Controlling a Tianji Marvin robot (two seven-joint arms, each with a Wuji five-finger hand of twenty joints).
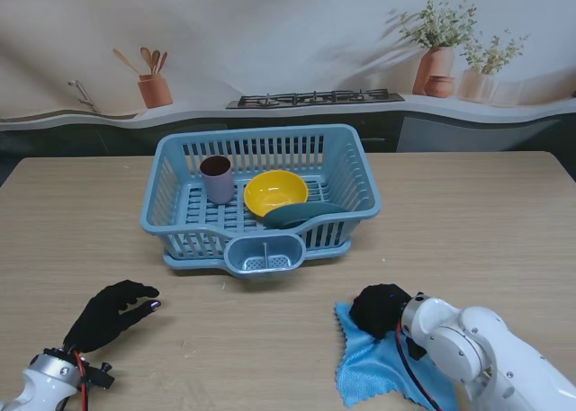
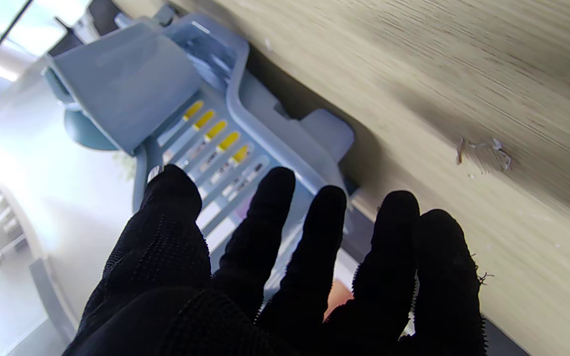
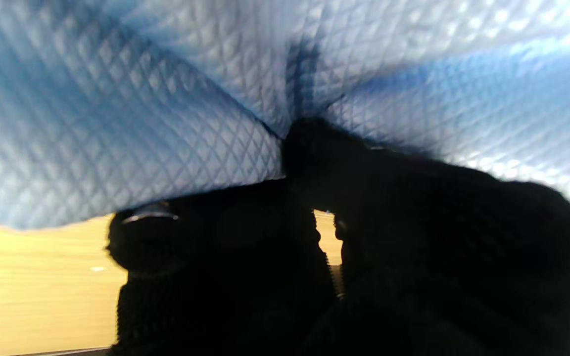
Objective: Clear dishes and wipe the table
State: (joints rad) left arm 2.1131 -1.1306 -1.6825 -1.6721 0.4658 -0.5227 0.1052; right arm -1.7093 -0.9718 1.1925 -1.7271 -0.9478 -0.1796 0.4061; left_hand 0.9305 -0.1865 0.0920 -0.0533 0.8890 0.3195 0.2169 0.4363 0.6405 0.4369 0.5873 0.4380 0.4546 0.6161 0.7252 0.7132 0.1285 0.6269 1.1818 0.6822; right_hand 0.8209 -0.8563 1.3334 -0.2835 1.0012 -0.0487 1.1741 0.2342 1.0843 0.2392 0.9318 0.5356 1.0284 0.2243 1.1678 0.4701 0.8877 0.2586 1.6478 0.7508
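A blue plastic dish basket [image 1: 171, 200] stands mid-table and holds a purple cup [image 1: 216, 178], a yellow bowl [image 1: 275, 193] and a teal plate [image 1: 301, 215] leaning on its front wall. A blue quilted cloth [image 1: 373, 370] lies on the table near me, right of centre. My right hand [image 1: 380, 308] is curled over the cloth's far edge, and in the right wrist view its fingers [image 3: 314, 163] pinch the cloth [image 3: 131, 109]. My left hand [image 1: 112, 314] hovers near the left front with fingers spread [image 2: 285, 237], holding nothing, pointing at the basket [image 2: 245, 113].
The basket has a small cutlery cup [image 1: 263, 254] on its front. A small scrap of debris [image 2: 483, 151] lies on the wooden table [image 1: 468, 222]. Behind the table run a counter with a stove [image 1: 315, 97], a utensil pot [image 1: 155, 89] and potted plants [image 1: 438, 56].
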